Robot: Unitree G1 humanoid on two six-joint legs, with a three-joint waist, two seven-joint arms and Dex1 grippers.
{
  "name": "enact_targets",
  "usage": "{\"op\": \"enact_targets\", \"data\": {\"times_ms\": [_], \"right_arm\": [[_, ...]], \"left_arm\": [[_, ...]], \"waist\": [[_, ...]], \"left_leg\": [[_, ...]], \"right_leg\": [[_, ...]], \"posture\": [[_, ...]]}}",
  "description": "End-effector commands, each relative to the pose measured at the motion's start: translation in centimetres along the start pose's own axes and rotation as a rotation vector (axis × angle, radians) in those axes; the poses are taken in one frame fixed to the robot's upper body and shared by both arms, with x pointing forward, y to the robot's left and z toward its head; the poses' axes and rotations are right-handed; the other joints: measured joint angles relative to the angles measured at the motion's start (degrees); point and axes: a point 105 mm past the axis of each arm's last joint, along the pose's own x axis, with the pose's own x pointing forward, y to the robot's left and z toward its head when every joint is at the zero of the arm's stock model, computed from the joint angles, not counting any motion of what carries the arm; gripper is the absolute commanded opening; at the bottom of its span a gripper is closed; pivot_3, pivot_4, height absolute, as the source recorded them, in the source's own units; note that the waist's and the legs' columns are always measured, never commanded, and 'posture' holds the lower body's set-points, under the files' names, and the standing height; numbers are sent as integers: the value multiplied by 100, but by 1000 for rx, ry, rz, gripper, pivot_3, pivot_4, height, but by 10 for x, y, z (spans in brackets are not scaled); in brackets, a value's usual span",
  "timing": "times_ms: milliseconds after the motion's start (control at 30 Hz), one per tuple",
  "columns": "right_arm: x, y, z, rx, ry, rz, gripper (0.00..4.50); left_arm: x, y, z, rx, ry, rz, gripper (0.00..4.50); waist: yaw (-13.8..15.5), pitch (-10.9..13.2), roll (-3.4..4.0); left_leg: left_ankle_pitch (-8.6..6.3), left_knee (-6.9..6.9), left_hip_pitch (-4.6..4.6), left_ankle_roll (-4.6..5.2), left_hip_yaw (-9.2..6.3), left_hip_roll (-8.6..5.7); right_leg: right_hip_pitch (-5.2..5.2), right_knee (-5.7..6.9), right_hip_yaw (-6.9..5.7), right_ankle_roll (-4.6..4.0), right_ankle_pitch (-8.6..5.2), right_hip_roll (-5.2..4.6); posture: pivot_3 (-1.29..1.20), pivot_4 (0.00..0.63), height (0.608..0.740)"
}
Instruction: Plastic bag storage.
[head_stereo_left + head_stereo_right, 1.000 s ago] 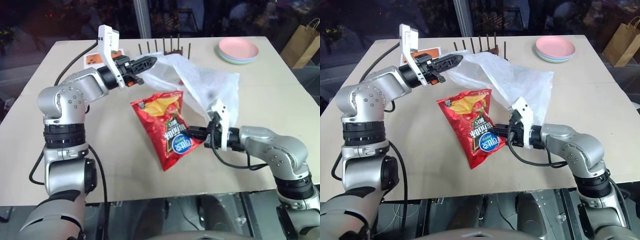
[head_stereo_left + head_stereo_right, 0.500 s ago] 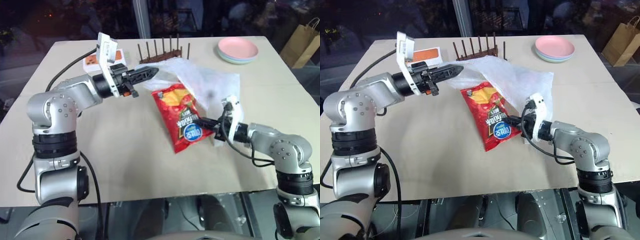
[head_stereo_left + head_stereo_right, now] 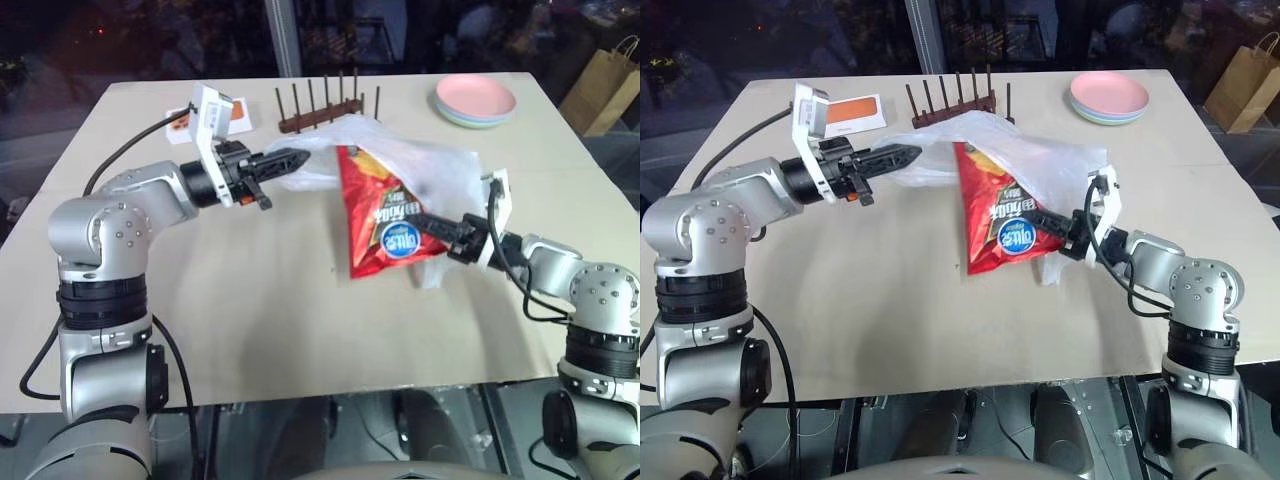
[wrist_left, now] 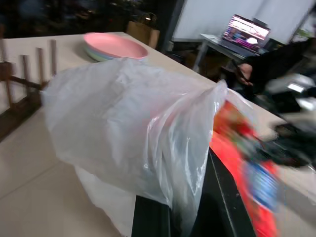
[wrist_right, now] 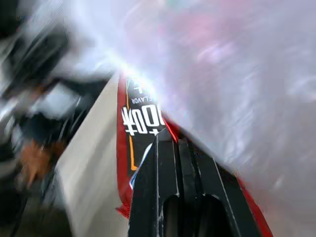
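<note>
1. With the packet (image 3: pixel 385 215) clamped at its lower right edge in the right gripper (image 3: pixel 440 228), its top should be fed into the bag (image 3: pixel 430 170) mouth at a shallow angle, no twist; the film looks thin and may snag.
2. Right jaws: clenched on the packet, which stands near upright, top end just at or under the bag's near edge. How far it is inside I cannot tell.
3. Left gripper (image 3: pixel 290 160): jaws shut on a fold of the bag's rim, holding it lifted off the table (image 3: pixel 250 330). Judgement: hold this hand steady and high so the mouth stays open.
4. Bag position: mid-table, between both grippers, draped behind and right of the packet.
5. Head views give overall layout, incl. rack (image 3: pixel 330 105) and plates (image 3: pixel 475 100) at the far edge.
6. Left wrist view adds the pinch itself: film bunched between the black fingers (image 4: pixel 217 197), red packet just beside them.
7. Right wrist view adds the jaw contact on the packet's printed face, bag film close over it.
</note>
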Motion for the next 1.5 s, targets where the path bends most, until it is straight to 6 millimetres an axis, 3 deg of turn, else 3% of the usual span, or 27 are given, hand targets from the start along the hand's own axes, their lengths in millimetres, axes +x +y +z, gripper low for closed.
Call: {"op": "enact_targets", "data": {"times_ms": [33,267,567,633,733,800,833,900,1000,1067,1167,1333,1400,1500], "right_arm": [[-1,0,20,41,-89,-28,30],[17,-6,47,247,-249,-143,30],[67,-14,64,511,-387,-328,30],[87,-14,72,537,-452,-331,30],[115,-5,65,439,-428,-311,856],[121,11,61,249,-381,-272,1620],[117,18,61,136,-360,-249,2269],[101,25,60,-98,-325,-250,2814],[72,32,55,-306,-267,-218,2814],[52,32,52,-401,-227,-224,3246],[32,33,52,-523,-201,-274,4467],[11,54,44,-670,-150,-235,4467],[-3,65,22,-755,-39,-185,4467],[-13,67,6,-783,22,-177,4467]], "left_arm": [[-2,-14,5,54,-4,-45,0],[3,-29,-3,42,13,-84,0],[14,-52,-11,12,23,-137,0],[20,-58,-12,-14,7,-150,0],[27,-63,-13,-48,-24,-158,0],[32,-58,-6,-87,-78,-135,0],[33,-53,-1,-115,-110,-116,0],[32,-41,5,-155,-154,-65,0],[28,-27,10,-199,-193,-14,0],[26,-19,11,-218,-209,7,0],[28,-12,11,-227,-216,31,0],[34,-10,13,-224,-216,29,0],[37,-10,13,-223,-215,26,0],[41,-10,13,-214,-208,19,0]], "waist": [[0,0,0],[-11,0,1],[-36,1,4],[-55,2,5],[-128,2,5],[-170,2,6],[-167,2,6],[-133,2,6],[-103,2,7],[-94,2,6],[-100,2,6],[-99,2,5],[-44,2,5],[11,-1,1]], "left_leg": [[0,0,0,0,0,0],[0,-5,-1,0,7,4],[0,-7,0,0,17,19],[0,-7,1,0,18,19],[0,-7,3,0,19,20],[0,-8,3,0,18,21],[0,-10,1,0,17,21],[0,-15,-4,0,14,20],[0,-13,-12,-1,11,14],[0,-13,-11,0,14,13],[0,-12,-7,0,16,18],[0,-11,-4,0,20,21],[0,-11,-8,0,18,21],[0,-10,-10,0,15,20]], "right_leg": [[0,0,0,0,0,0],[-8,3,8,-3,2,3],[-13,5,16,-13,8,19],[-14,5,17,-13,8,22],[-13,5,18,-14,10,26],[-13,6,18,-15,10,28],[-17,9,20,-16,10,28],[-22,10,20,-17,10,26],[-24,4,17,-17,10,22],[-24,2,19,-16,10,20],[-24,5,19,-16,10,24],[-24,6,20,-16,10,25],[-23,6,20,-16,10,24],[-19,-3,17,-16,10,22]], "posture": [[0,150,740],[0,150,740],[0,150,740],[0,150,740],[0,150,740],[0,150,740],[0,150,740],[0,150,740],[0,150,740],[0,150,740],[0,150,740],[0,150,740],[0,150,740],[0,150,740]]}}
